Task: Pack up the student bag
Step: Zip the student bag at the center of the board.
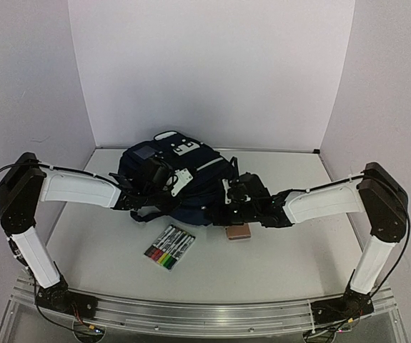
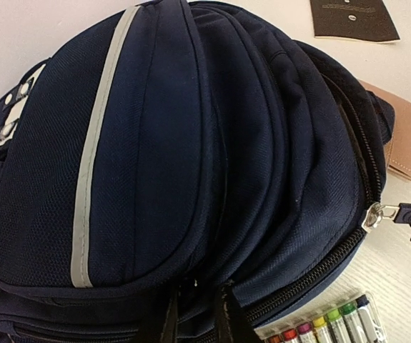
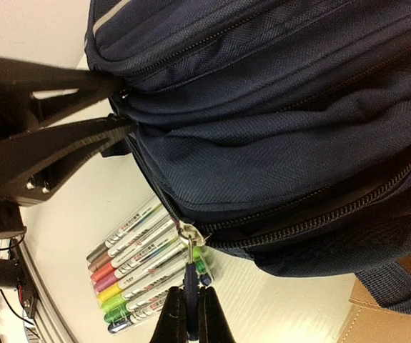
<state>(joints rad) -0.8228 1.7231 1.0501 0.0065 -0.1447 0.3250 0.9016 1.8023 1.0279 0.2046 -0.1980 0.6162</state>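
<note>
The student bag (image 1: pixel 184 168) is a navy backpack with grey-white stripes, lying at the table's middle back. It fills the left wrist view (image 2: pixel 191 143) and the right wrist view (image 3: pixel 284 107). My left gripper (image 1: pixel 166 190) is shut on a fold of the bag's fabric at its near edge (image 2: pixel 196 304); its black fingers (image 3: pixel 83 136) show in the right wrist view. My right gripper (image 3: pixel 189 321) is shut on the blue zipper pull (image 3: pixel 189 275) of the bag's main zipper, which is partly open here. The silver slider (image 2: pixel 374 214) sits at the bag's lower right side.
A clear pack of coloured markers (image 1: pixel 169 247) lies on the table just in front of the bag, and also shows in the right wrist view (image 3: pixel 137 275). A tan wallet-like case (image 1: pixel 238 233) lies by the right gripper. A dark booklet (image 2: pixel 353 18) lies to the right of the bag.
</note>
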